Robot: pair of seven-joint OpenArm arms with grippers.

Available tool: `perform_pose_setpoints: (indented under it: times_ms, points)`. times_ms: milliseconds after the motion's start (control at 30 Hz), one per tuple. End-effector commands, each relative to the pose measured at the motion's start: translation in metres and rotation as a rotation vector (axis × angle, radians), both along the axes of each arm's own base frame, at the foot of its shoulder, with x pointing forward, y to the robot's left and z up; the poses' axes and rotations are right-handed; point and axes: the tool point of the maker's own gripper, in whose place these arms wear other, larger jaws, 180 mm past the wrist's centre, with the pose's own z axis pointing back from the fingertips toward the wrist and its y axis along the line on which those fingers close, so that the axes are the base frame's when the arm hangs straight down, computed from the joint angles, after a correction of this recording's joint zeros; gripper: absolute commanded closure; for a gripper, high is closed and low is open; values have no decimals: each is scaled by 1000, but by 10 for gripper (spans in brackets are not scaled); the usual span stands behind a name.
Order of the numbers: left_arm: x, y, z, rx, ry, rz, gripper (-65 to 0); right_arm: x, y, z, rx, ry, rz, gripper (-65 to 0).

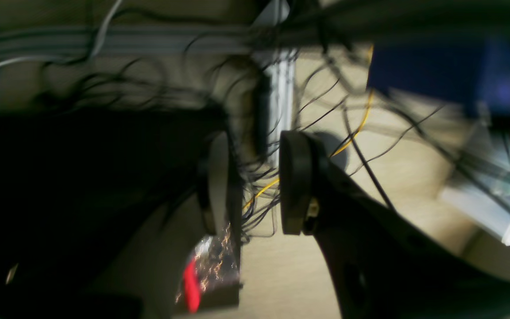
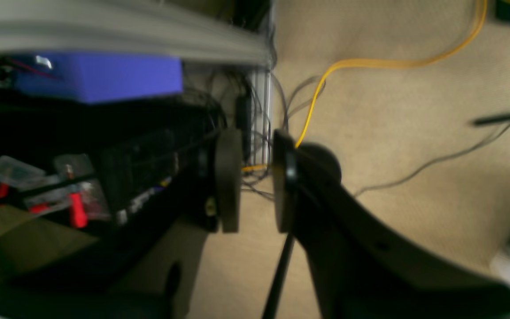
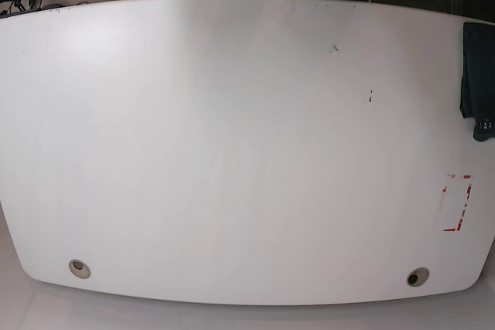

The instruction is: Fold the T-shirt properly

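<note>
Two grippers showed only in their own wrist views, both blurred. The left gripper (image 1: 255,186) had its pads apart with a clear gap between them, nothing caught there; cables and a yellow wire (image 1: 357,128) showed through the gap against beige carpet (image 1: 281,274). The right gripper (image 2: 257,181) likewise stood with a narrow gap between its pads, released, gripping nothing, above the same carpet with a yellow cable (image 2: 370,64) running off toward one o'clock. In the base view neither arm appeared. The T-shirt (image 3: 479,79), dark and bunched, lay at the white table's (image 3: 232,152) right edge at about three o'clock, cut off by the frame. Red tape marks (image 3: 456,202) sat toward four o'clock.
</note>
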Motion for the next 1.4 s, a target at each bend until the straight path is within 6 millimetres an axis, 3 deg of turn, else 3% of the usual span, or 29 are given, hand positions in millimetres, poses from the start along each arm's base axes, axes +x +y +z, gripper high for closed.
perform_pose_setpoints:
  times_ms: [0,100,267,333,633,800,867,1367]
  points:
    - [-21,2,-18,-12,76,26,-175,-17,-4,-17,-14,62,-7,-116]
    - [-24,17,-40,38,132,60,-175,-22,-6,-39,-34,113,-13,-116]
    - [-16,20,-66,83,193,28,-176,-22,-7,-66,-74,152,-27,-116]
    - [-26,20,-76,95,244,2,-176,-29,-7,-76,-90,185,-33,-116]
    - [7,24,-107,121,338,-40,-172,-27,7,-104,-128,262,2,-116]
    - [22,25,-113,161,360,-90,-172,-18,2,-109,-177,255,-2,-120]
    - [29,27,-115,182,365,-108,-172,-2,-1,-112,-195,239,-7,-122]
    - [43,32,-117,245,366,-140,-174,-3,-4,-126,-209,319,-33,-124]
